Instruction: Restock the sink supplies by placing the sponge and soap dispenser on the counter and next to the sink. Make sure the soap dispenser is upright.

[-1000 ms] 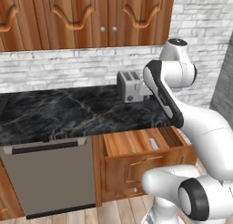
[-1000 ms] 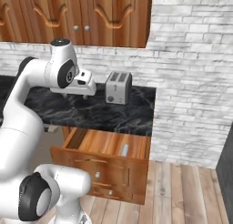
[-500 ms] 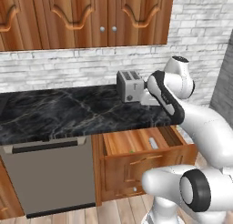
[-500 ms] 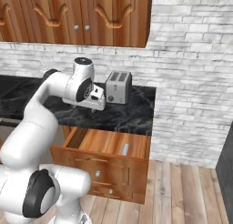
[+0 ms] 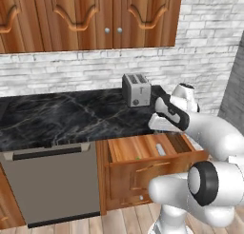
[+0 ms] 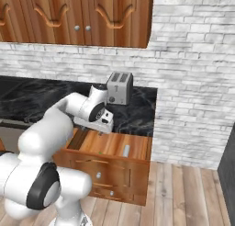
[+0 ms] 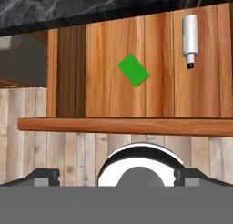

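In the hand view I look straight down into an open wooden drawer (image 7: pixel 109 82). The sponge (image 7: pixel 134 70), a small green pad, lies flat on the drawer floor. The soap dispenser (image 7: pixel 189 34) lies on its side to the right, its dark pump tip towards the drawer front. My gripper (image 7: pixel 116 177) hangs above the drawer, open wide with nothing between its fingers. From the right base view the gripper (image 6: pixel 104 127) sits over the drawer's left part, with the soap dispenser (image 6: pixel 126 150) further right. The black counter (image 5: pixel 71 114) runs behind the drawer. The sink is out of view.
A silver toaster (image 5: pixel 137 89) stands on the counter behind the drawer. A dishwasher front (image 5: pixel 52 180) is left of the drawer. Wooden wall cabinets (image 5: pixel 95 19) hang above. A brick wall (image 6: pixel 193 105) runs behind the counter and on past its right end. The drawer front (image 7: pixel 127 126) juts out over the plank floor.
The arm has swung down from toaster height to above the open drawer, and the hand still points downward. The gripper has stayed open.
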Available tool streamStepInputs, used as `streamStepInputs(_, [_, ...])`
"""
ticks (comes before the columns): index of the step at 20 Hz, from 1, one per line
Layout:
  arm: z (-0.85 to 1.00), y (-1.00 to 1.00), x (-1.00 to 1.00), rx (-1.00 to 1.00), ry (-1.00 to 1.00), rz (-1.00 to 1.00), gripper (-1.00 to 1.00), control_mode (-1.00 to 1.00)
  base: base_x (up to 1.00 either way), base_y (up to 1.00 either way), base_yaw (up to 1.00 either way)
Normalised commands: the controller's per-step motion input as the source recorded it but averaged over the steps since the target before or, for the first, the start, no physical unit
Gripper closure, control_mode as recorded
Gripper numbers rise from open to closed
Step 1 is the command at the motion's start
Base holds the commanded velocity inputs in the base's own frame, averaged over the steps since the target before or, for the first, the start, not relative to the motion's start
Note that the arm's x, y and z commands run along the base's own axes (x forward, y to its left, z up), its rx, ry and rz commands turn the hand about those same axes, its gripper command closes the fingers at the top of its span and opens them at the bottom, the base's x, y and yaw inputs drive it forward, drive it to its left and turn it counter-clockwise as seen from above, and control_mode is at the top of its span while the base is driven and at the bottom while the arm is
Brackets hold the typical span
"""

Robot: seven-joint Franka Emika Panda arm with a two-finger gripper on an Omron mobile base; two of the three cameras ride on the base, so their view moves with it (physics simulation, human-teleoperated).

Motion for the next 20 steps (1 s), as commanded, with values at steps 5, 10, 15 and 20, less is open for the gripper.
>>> streamStepInputs(5, [-0.62,-0.31,-0.05,0.09,0.06,0.0,-1.0,-1.0,0.0,0.0,0.0])
streamStepInputs(10, [-0.38,-0.08,0.04,0.02,0.12,0.0,-1.0,-1.0,0.0,0.0,0.0])
streamStepInputs(15, [-0.54,0.0,0.38,0.01,0.15,0.05,-1.0,-1.0,0.0,0.0,0.0])
streamStepInputs(20, [-0.28,0.0,0.63,0.04,0.19,0.02,-1.0,-1.0,0.0,0.0,0.0])
